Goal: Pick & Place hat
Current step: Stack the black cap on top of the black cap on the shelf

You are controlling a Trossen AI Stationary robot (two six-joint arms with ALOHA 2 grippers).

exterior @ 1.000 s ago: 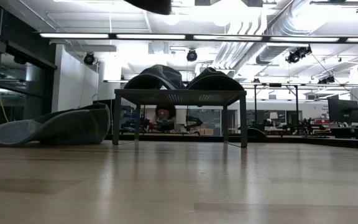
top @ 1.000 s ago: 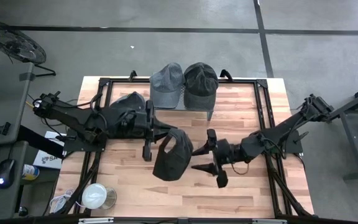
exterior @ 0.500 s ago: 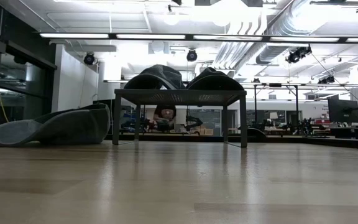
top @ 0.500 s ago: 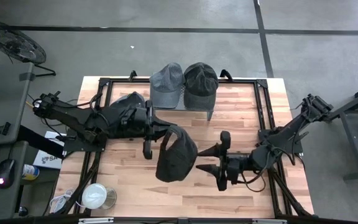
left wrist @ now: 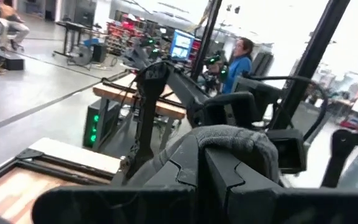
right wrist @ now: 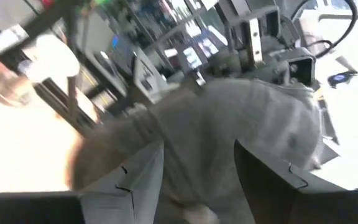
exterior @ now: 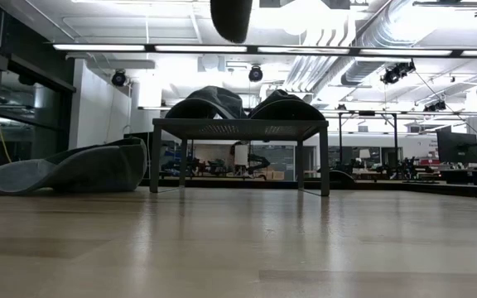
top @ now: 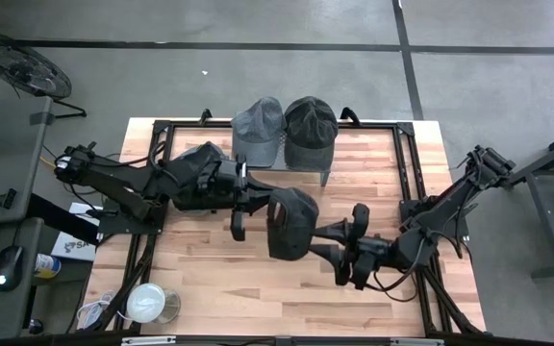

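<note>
A dark grey hat (top: 291, 223) hangs in the air over the table's middle, and its lowest part (exterior: 232, 16) shows at the top of the low view. My left gripper (top: 258, 200) is shut on it from the left. My right gripper (top: 321, 242) is open and level at the hat's right side. In the right wrist view grey hat cloth (right wrist: 241, 124) fills the gap between its fingers; whether they touch it I cannot tell. Two more hats (top: 258, 130) (top: 311, 127) rest on a small rack (exterior: 238, 128) at the far edge. Another hat (exterior: 73, 170) lies on the table at the left. My left gripper pinches a bunched bit of the hat's grey cloth (left wrist: 229, 140) between its two shut fingers. It comes in level from the table's left. The hat is lifted clear of the table and hangs past and below the fingertips.
A black metal frame (top: 407, 163) runs around the tabletop. A round white-topped container (top: 147, 303) stands at the near left corner. Bare wood lies between the rack and the near edge. A person in blue (left wrist: 238, 56) stands in the room beyond.
My left gripper has carried the hat toward the table's right edge and rolled, so the hat has turned about and hangs lower in the low view. My right gripper has rolled far about its own line and swung toward the hat.
</note>
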